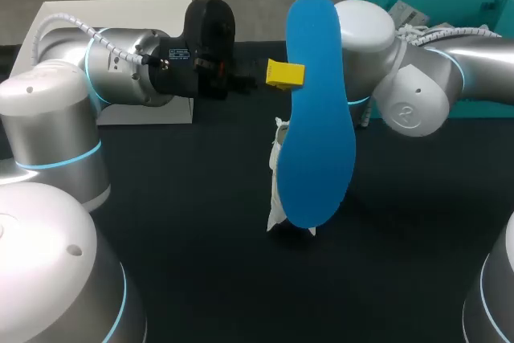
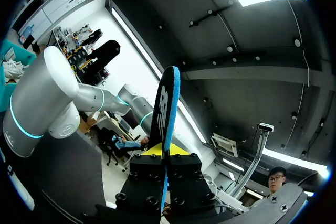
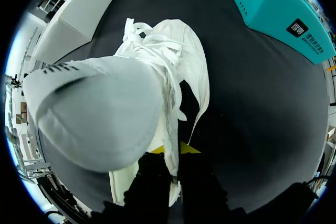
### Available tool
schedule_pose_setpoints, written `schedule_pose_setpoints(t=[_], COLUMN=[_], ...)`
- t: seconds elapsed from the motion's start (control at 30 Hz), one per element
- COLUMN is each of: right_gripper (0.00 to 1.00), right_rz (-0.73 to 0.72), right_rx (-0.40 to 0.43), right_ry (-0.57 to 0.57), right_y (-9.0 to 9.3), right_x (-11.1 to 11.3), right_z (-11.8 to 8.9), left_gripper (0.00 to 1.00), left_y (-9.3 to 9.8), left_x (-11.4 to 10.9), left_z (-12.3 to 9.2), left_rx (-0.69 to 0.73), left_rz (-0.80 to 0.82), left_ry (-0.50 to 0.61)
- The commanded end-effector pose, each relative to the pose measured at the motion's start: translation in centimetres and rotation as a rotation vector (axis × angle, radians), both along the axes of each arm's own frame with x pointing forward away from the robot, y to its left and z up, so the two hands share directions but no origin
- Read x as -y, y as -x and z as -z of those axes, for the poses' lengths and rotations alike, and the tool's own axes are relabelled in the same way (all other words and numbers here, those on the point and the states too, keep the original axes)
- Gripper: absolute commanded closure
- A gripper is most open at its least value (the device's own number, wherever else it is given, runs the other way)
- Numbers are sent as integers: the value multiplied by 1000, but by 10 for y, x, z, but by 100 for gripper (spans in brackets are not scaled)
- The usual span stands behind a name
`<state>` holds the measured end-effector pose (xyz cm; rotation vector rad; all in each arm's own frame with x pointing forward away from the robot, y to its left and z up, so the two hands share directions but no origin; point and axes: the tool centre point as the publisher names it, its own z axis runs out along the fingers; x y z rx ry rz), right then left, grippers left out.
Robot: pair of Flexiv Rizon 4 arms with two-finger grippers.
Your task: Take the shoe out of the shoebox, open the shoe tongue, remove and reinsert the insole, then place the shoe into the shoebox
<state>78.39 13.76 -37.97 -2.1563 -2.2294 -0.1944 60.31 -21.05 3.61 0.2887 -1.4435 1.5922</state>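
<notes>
**Head view.** The blue insole stands upright in the centre of the frame and hides most of the white shoe behind it. Only a strip of the shoe shows along the insole's lower left edge, low over the black table; whether it touches the table cannot be told. The insole also covers the far end of the right arm, which enters from the right. The left arm enters from the left. One yellow tip of the left gripper shows, against the insole's left edge near its top. The teal shoebox is cut off at the upper right corner. A white panel lies at the upper left, partly behind the left arm.

**Left wrist view.** Here the insole appears edge-on, rising from between the left gripper's fingers. They are clamped on its two faces with almost no gap, a grasp the head view leaves unclear.

**Right wrist view.** This view alone shows the right gripper. It is pinched narrowly on a white strip of the shoe's upper beside the laces; whether that strip is the tongue cannot be told. The shoe fills the space ahead of the fingers, and its rounded pale end hides part of it. The shoe is outside the shoebox, which lies beyond it and well apart
</notes>
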Motion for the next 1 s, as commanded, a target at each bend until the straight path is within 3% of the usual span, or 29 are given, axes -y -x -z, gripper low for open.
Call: schedule_pose_setpoints(t=[0.03,0.07,0.1,0.23,0.4,0.6,0.8,1.0], right_gripper=[94,53,0,0,0,0,0,0], right_rz=[17,24,25,18,-80,-154,-276,-276], right_rx=[-7,-17,-18,-21,154,149,147,147], right_ry=[-15,-8,-10,-20,-271,-327,-415,-415], right_y=[3,5,7,15,20,26,20,20], right_x=[3,3,5,11,22,36,40,40], right_z=[4,3,1,-11,-28,-44,-64,-64], left_gripper=[100,100,100,100,100,100,100,100], left_y=[0,0,0,0,0,0,0,0], left_x=[0,0,0,0,0,0,0,0], left_z=[0,0,0,0,0,0,0,0], left_rx=[0,0,0,0,0,0,0,0], left_rz=[-1,-1,-1,-1,-1,-1,-1,-1], left_ry=[1,1,1,1,1,1,1,1])
